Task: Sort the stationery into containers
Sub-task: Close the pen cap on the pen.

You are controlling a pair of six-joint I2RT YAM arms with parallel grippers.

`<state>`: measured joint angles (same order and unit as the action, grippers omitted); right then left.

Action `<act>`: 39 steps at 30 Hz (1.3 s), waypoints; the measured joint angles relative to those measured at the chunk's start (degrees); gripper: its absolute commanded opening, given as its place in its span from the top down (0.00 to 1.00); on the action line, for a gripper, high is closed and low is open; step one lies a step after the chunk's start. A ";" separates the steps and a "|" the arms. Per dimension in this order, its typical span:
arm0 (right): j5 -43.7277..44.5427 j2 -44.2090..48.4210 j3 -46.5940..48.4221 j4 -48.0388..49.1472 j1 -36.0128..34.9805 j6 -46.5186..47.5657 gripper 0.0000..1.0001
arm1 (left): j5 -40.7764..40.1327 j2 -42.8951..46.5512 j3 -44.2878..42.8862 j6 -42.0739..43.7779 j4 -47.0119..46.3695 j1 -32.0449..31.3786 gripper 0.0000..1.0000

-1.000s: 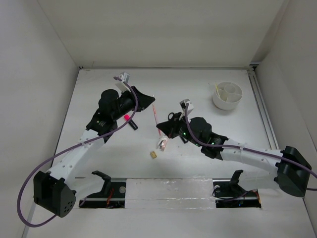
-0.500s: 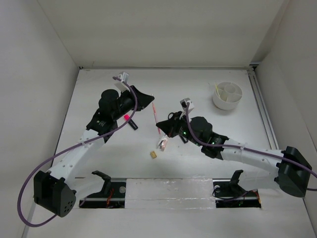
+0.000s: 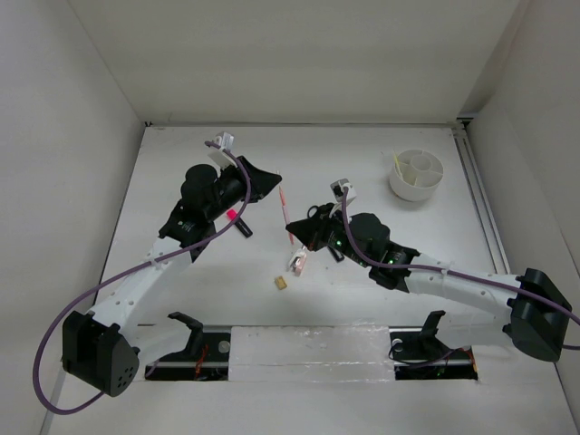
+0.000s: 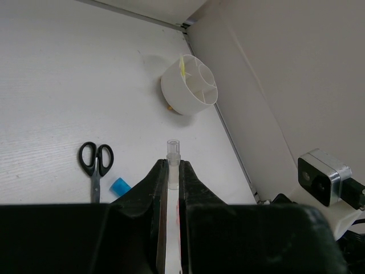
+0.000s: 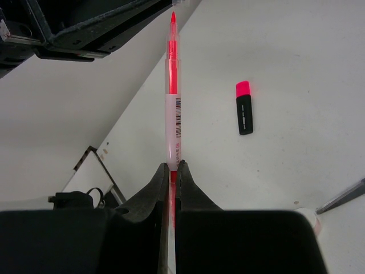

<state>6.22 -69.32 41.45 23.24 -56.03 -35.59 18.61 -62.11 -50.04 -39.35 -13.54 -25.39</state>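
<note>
My right gripper (image 5: 172,165) is shut on the thin red pen (image 5: 172,103), whose bare red tip points at the left gripper. In the top view the pen (image 3: 286,213) lies between my left gripper (image 3: 275,178) and my right gripper (image 3: 294,237). My left gripper (image 4: 172,165) is shut on a clear pen cap (image 4: 173,153). The round white tub (image 3: 417,174) stands at the far right with the pale yellow stick (image 3: 397,166) in it; it also shows in the left wrist view (image 4: 190,85). Black-handled scissors (image 4: 96,165) and a blue cap (image 4: 120,186) lie below the left gripper.
A black marker with a pink cap (image 3: 236,217) lies under the left arm and also shows in the right wrist view (image 5: 244,108). A small tan eraser (image 3: 282,283) and a small pink-white piece (image 3: 297,263) lie near the table's front. White walls close in the left, back and right.
The red pen has barely moved and is still held in the right gripper. Both arms have barely moved.
</note>
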 measured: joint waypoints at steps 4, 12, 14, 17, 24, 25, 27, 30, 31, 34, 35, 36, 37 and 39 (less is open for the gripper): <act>0.00 0.00 0.00 0.00 0.00 0.00 1.00 | 0.00 0.00 0.00 -0.13 -0.15 0.00 1.00; 0.07 0.00 0.00 0.00 0.00 0.00 1.00 | 0.24 0.00 0.00 -0.15 -0.37 0.00 1.00; 0.07 0.00 0.00 0.00 0.00 0.13 1.00 | 0.33 0.00 0.00 -0.15 -0.35 0.00 1.00; 0.44 0.00 0.02 0.00 0.00 0.24 1.00 | 0.46 0.11 0.31 -0.15 -0.39 0.00 1.00; 1.11 -0.02 0.09 0.00 0.07 0.37 1.00 | 0.76 0.15 0.83 -0.17 -0.37 0.00 1.00; 1.14 -0.02 0.09 0.00 0.07 0.42 1.00 | 0.85 0.15 0.83 -0.17 -0.39 0.00 1.00; 1.16 -0.02 0.20 -0.02 0.17 0.44 1.00 | 0.92 0.15 0.83 -0.17 -0.39 0.00 1.00; 1.11 -0.24 0.61 -0.04 0.17 0.44 1.00 | 1.01 0.15 0.83 -0.17 -0.55 0.00 1.00; 1.07 -0.37 0.74 -0.04 0.17 0.44 1.00 | 1.01 0.15 0.83 -0.17 -0.59 0.02 1.00; 0.33 -1.05 1.20 0.00 0.20 0.44 1.00 | 0.57 0.35 0.83 -0.17 -0.57 0.04 1.00; -0.02 -1.29 1.31 0.13 0.22 0.44 1.00 | 0.35 0.50 0.83 -0.20 -0.57 0.04 1.00; -0.26 -1.42 1.31 0.28 0.22 0.42 1.00 | -0.07 0.66 0.83 -0.22 -0.48 0.04 1.00; -0.52 -1.49 1.31 0.39 0.22 0.42 1.00 | -0.59 0.90 0.83 -0.37 -0.35 0.04 1.00; -0.74 -1.66 1.31 0.52 0.22 0.39 1.00 | -1.31 1.38 0.83 -0.63 -0.33 0.04 1.00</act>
<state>5.48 -70.98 42.76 23.77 -55.81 -35.20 17.30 -60.73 -49.21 -39.99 -13.87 -25.34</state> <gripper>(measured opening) 0.046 0.033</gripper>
